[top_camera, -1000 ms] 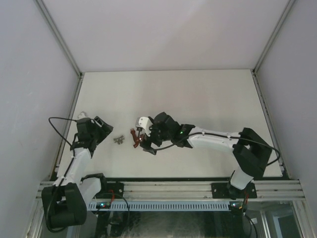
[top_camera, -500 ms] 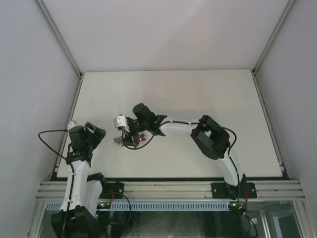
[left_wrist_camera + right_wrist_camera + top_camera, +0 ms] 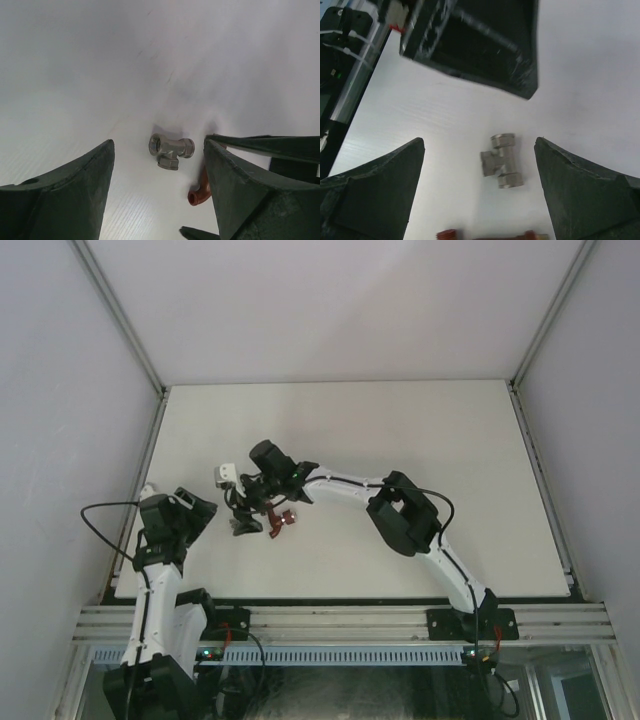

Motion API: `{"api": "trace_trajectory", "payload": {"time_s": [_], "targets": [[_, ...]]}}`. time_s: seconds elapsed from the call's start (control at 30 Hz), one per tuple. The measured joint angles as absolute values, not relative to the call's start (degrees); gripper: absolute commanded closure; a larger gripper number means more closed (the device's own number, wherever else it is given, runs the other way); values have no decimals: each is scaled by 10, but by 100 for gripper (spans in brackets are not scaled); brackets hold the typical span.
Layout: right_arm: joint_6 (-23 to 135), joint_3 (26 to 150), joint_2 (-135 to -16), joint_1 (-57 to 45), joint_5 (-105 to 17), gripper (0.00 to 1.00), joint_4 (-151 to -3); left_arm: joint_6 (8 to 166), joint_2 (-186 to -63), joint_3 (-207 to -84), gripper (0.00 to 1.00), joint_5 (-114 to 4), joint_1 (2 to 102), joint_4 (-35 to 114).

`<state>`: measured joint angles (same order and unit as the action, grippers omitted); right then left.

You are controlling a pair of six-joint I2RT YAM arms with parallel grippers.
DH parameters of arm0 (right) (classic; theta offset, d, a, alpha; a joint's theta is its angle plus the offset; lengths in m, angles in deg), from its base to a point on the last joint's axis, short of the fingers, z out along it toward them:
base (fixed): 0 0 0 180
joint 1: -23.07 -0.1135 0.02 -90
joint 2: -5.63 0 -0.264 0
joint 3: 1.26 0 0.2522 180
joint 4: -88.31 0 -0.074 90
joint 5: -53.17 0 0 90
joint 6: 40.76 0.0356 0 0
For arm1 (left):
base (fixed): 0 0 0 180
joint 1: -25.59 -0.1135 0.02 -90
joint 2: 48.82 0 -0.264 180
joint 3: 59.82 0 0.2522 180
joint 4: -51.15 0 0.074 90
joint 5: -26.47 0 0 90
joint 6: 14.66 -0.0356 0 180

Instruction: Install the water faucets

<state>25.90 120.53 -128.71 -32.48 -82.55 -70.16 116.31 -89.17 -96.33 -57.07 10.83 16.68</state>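
The grey-silver T-shaped fitting (image 3: 501, 160) lies flat on the white table, between the fingers of my open right gripper (image 3: 479, 142), which touch nothing. The dark red-brown faucet (image 3: 277, 521) lies just right of it; only its top edge (image 3: 490, 235) shows in the right wrist view. My left gripper (image 3: 158, 145) is open and empty, pointing at the fitting (image 3: 171, 150) from the left, with the faucet's spout (image 3: 200, 192) beside its right finger. In the top view my right gripper (image 3: 250, 515) covers the fitting, and my left gripper (image 3: 197, 510) sits a short way to its left.
The white table (image 3: 400, 440) is walled by grey panels at the back and sides. My right arm (image 3: 400, 515) stretches across the table's middle. The left gripper's body (image 3: 480, 45) faces the right gripper closely. The aluminium rail (image 3: 340, 622) runs along the near edge.
My right gripper has swung left, from over the faucet to over the fitting. The faucet stays on the table. My left arm drew back slightly toward the left edge.
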Motion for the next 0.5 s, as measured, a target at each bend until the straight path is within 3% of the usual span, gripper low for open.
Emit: {"api": "trace_trajectory", "payload": {"time_s": [0.3,0.5], "targets": [[303,1174,-1301,-337,-784,9,-705,1163,-895,-963,22,-567,108,167],[306,1196,-1329,-328,-772,13,-701,1163,-894,-963,22,-567,108,167]]}}
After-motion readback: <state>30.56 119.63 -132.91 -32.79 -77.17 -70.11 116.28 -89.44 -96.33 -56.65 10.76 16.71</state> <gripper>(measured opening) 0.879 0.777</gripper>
